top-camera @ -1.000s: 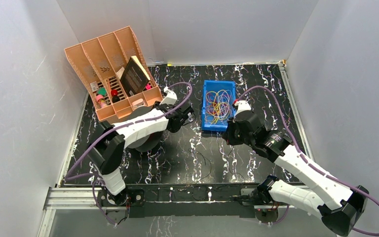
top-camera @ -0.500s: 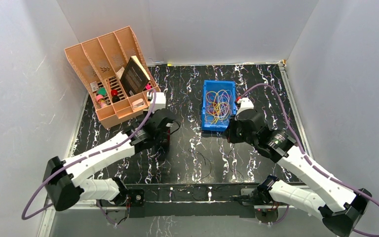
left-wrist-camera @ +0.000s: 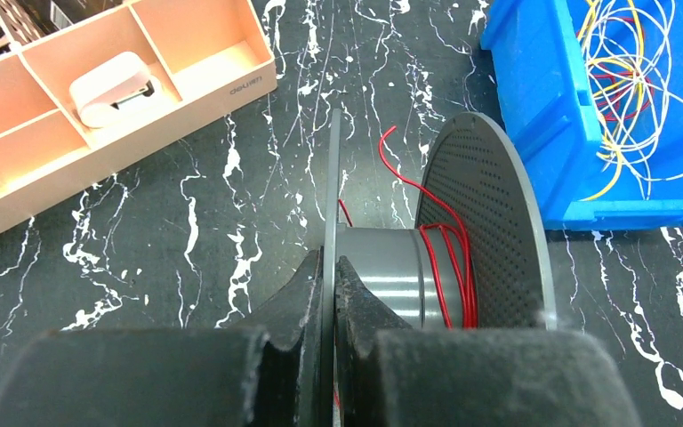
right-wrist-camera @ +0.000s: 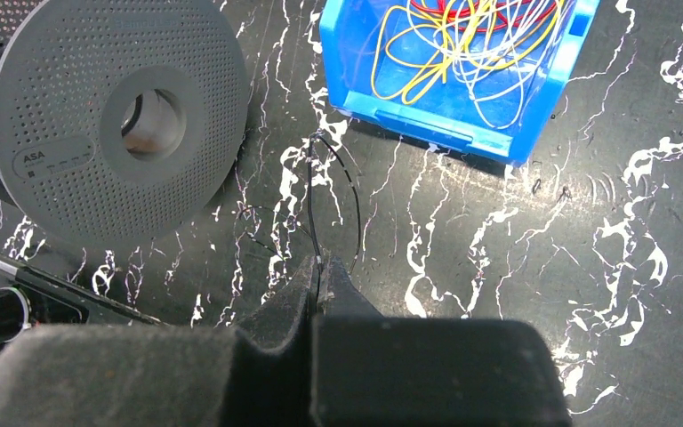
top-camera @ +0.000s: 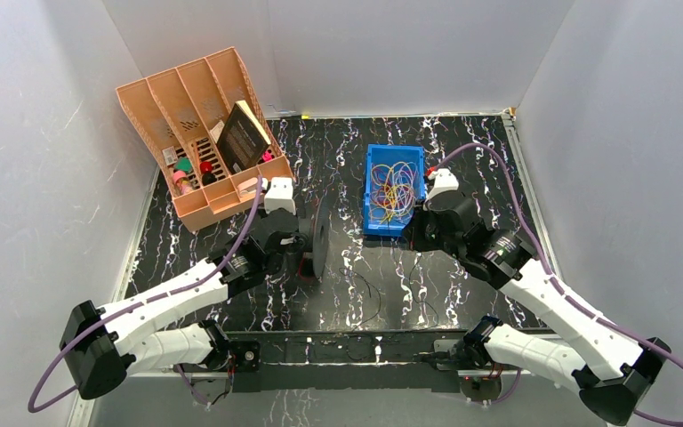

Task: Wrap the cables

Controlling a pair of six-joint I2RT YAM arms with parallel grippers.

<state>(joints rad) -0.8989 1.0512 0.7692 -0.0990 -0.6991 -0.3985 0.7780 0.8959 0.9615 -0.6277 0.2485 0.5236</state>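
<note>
Black marbled worktop (top-camera: 338, 147), white walls (top-camera: 409, 53) all round. Only the wrist views show it: left jaws clamped on the flange of the grey spool (left-wrist-camera: 485, 213), right jaws pinching a dark cable (right-wrist-camera: 312, 213).

We are looking down into a booth where plain pale walls (top-camera: 409, 53) are closing in a table (top-camera: 338, 142) on three sides. Its black top is showing white marble veins under even light, and a metal strip (top-camera: 510, 133) is edging its right side.

spool (left-wrist-camera: 382, 267) rim hidden inside left pincer (left-wrist-camera: 329, 269), dark cable (right-wrist-camera: 311, 213) end lost inside right pincer (right-wrist-camera: 323, 265)
</note>
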